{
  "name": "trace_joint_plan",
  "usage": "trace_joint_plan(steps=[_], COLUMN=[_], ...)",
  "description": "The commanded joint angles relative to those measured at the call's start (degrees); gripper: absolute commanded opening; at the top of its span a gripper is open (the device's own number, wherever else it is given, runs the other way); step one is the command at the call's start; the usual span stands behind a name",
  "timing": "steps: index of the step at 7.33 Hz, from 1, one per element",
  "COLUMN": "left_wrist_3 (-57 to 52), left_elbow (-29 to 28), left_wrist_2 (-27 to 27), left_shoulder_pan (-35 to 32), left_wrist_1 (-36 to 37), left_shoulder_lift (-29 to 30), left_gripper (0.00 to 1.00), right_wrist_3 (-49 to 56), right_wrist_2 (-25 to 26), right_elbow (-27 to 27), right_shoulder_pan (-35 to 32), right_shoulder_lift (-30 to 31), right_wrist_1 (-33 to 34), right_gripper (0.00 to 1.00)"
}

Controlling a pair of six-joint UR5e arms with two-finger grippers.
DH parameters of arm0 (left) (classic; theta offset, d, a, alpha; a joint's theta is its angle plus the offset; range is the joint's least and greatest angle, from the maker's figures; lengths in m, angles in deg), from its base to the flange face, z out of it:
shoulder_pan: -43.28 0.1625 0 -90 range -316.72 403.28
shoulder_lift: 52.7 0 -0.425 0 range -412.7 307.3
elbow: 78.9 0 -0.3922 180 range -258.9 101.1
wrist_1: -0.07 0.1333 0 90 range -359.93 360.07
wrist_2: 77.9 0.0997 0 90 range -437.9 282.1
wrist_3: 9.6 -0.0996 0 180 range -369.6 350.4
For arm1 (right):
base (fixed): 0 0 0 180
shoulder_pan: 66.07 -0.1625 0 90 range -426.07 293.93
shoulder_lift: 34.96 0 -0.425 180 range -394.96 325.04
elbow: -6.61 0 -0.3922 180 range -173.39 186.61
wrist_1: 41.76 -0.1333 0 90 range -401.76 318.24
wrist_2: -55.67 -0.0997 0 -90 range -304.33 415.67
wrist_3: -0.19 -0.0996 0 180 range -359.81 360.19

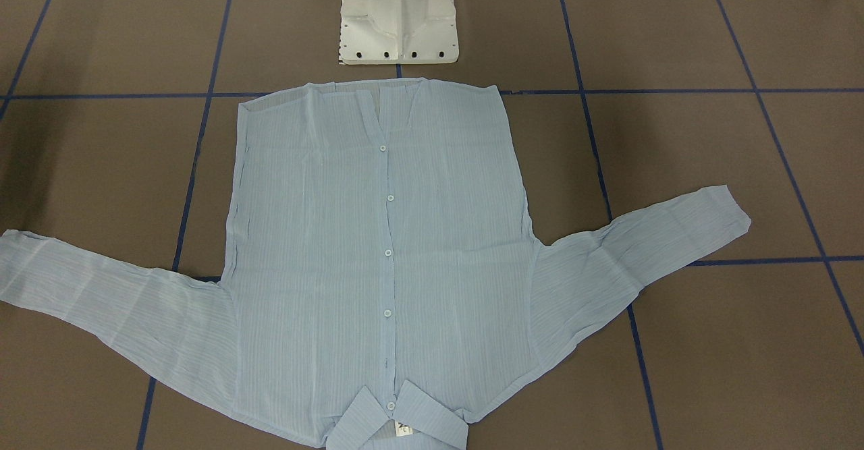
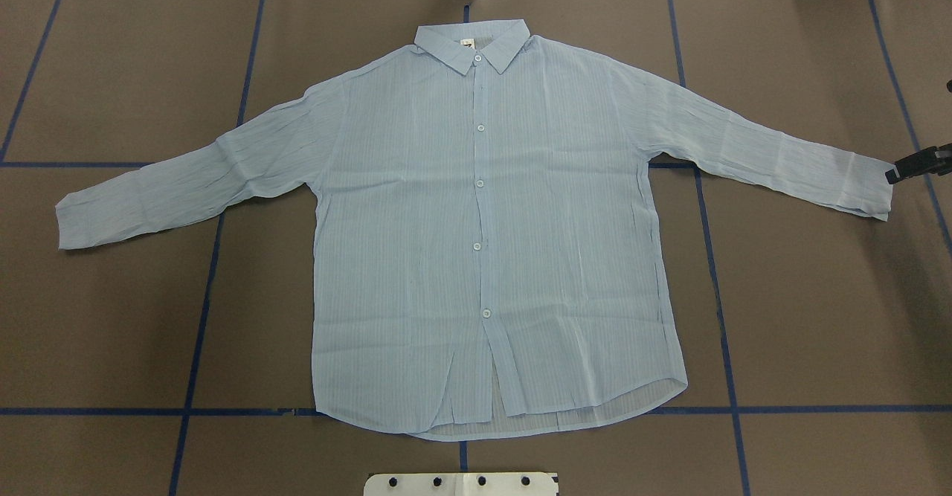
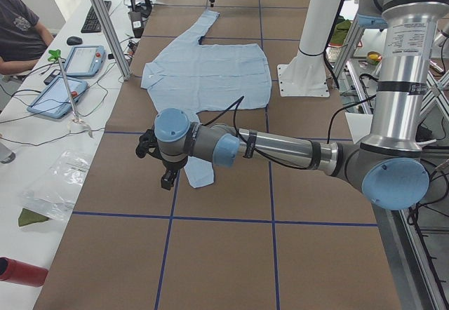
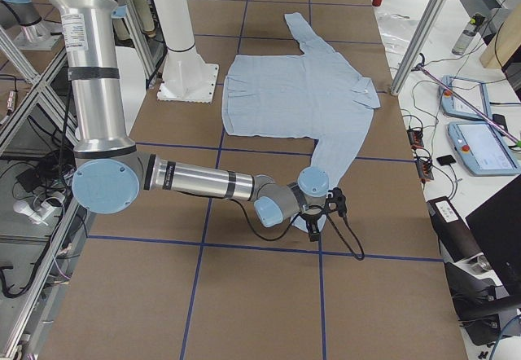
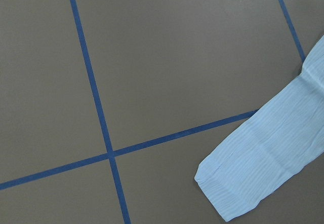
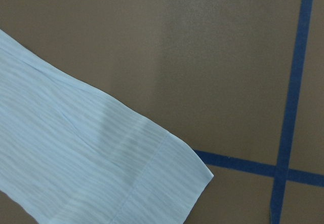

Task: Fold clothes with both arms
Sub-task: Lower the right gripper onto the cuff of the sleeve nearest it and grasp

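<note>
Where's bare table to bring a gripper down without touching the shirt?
Bare table lies on both sides of the shirt body, nearer the robot than the left sleeve and right sleeve; smaller patches lie beyond the sleeves, either side of the collar. Crowded: the centre, and the right cuff, where the right gripper sits.

The shirt [image 2: 483, 221] is spread flat on the bench [image 2: 818, 295], front up, centred before the base [image 2: 461, 483]. The hem [image 2: 520, 418] is turned toward the base and the collar [image 2: 472, 39] toward the bench's far edge. The sleeves are stretched out to either side — the left sleeve [image 2: 186, 184] to the robot's left, the right sleeve [image 2: 781, 154] to its right — each slanting from the shoulder back toward the robot. The left hand [image 3: 168, 180] is held over the bench just beside the left cuff [image 5: 243, 183]; the right hand [image 4: 316, 226] is held just past the right cuff [image 6: 167, 183].
</note>
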Motion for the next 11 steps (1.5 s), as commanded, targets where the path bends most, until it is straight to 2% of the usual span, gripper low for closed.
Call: trace_joint_plan(steps=[1, 5, 6, 8, 9, 11], left_wrist_3=[0.53, 0.54, 0.54, 0.54, 0.54, 0.54], left_elbow=[-1.23, -1.67, -1.67, -1.76, -1.76, -1.76], left_wrist_2=[-0.01, -0.01, -0.01, -0.01, -0.01, -0.01], left_shoulder_pan=[0.03, 0.03, 0.03, 0.03, 0.03, 0.03], left_wrist_1=[-5.25, -5.64, -5.73, -5.73, -5.64, -5.64], left_shoulder_lift=[-1.08, -1.36, -1.36, -1.36, -1.36, -1.36], left_gripper=[1.0, 1.0, 1.0, 1.0, 1.0, 1.0], right_wrist_3=[-1.87, -1.87, -1.96, -1.87, -1.87, -1.87], right_wrist_2=[0.04, -1.54, -2.07, -1.9, -1.72, -1.46], right_elbow=[-0.24, -0.07, -0.07, -0.33, -0.68, -0.68], right_shoulder_pan=[2.27, 3.25, 3.69, 4.3, 4.65, 5.54], right_shoulder_lift=[0.08, 1.04, 1.05, 0.87, 0.61, 0.26], right_wrist_1=[-0.51, 0.01, 0.19, 0.54, 0.54, 1.33], right_gripper=[1.0, 0.99, 0.96, 0.76, 0.75, 0.67])
